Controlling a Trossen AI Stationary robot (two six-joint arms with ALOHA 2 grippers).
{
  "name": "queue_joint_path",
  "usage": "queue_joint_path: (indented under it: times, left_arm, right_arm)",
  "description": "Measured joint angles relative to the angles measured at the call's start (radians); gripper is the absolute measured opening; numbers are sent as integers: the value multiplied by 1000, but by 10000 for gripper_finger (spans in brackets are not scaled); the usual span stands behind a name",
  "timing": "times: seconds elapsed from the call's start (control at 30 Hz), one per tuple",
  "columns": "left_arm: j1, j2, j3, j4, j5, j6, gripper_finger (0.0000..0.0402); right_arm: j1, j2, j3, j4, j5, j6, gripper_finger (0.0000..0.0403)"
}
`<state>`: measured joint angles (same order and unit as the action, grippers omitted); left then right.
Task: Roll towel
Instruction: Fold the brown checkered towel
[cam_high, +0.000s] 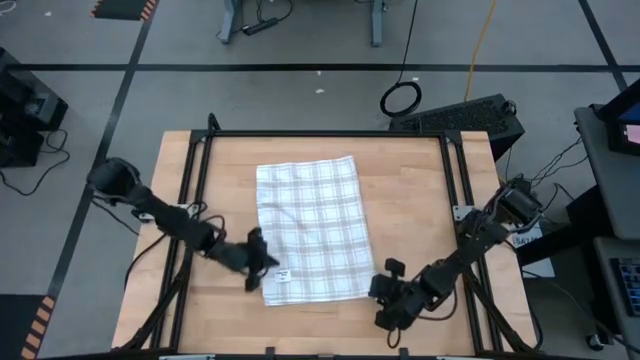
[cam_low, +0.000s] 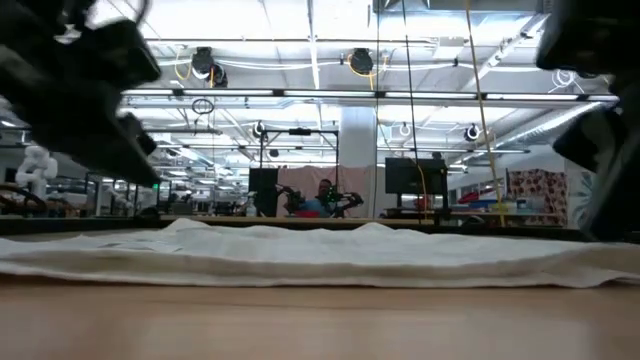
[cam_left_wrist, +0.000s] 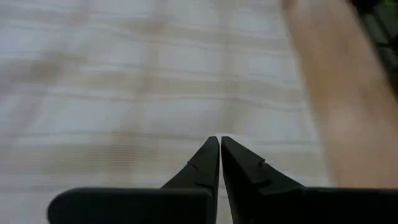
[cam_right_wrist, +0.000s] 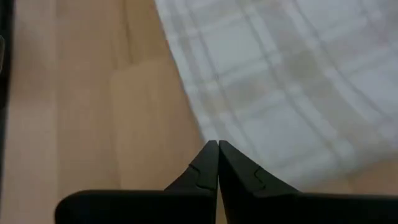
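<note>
The towel (cam_high: 312, 225) is a white cloth with a faint check. It lies spread flat on the wooden table, long side running from the far edge to the near edge, and shows as a low wrinkled band in the low view (cam_low: 320, 255). My left gripper (cam_high: 268, 265) is shut and hovers over the towel's near-left corner; in its wrist view the tips (cam_left_wrist: 219, 140) point at checked cloth (cam_left_wrist: 155, 74). My right gripper (cam_high: 378, 292) is shut beside the near-right corner. Its tips (cam_right_wrist: 217, 144) stand over bare wood right at the towel's edge (cam_right_wrist: 298, 81).
Black frame rails (cam_high: 200, 200) run along the table's left, far and right sides. A large black box and a cable ring (cam_high: 400, 98) lie on the floor beyond the far right corner. Bare wood (cam_high: 420, 200) shows to the towel's right and along the near edge.
</note>
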<state>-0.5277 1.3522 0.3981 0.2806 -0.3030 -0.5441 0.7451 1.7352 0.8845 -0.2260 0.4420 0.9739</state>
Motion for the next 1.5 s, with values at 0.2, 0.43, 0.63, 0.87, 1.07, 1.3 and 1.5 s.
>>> queue_joint_path:
  times: [0.2,0.43,0.63,0.87,1.07,1.3,1.5]
  left_arm:
    - [-139,98,0,26,-93,-104,24]
    - [-162,203,1,20,-127,-132,24]
    - [-163,187,4,-49,-88,-146,24]
    - [-198,75,-2,-157,0,-104,24]
    - [-217,-15,-2,-198,-17,-102,24]
    - [-262,-34,-2,-152,-110,-131,24]
    - [-316,-34,-2,-60,-228,-127,24]
  right_arm:
    - [62,39,-2,-34,133,127,4]
    - [85,103,-2,109,131,189,4]
    - [89,122,-2,243,130,189,4]
    - [88,122,48,253,132,88,4]
    - [90,122,125,157,129,-97,4]
    - [108,122,134,40,94,-189,4]
    - [129,122,134,-19,84,-285,11]
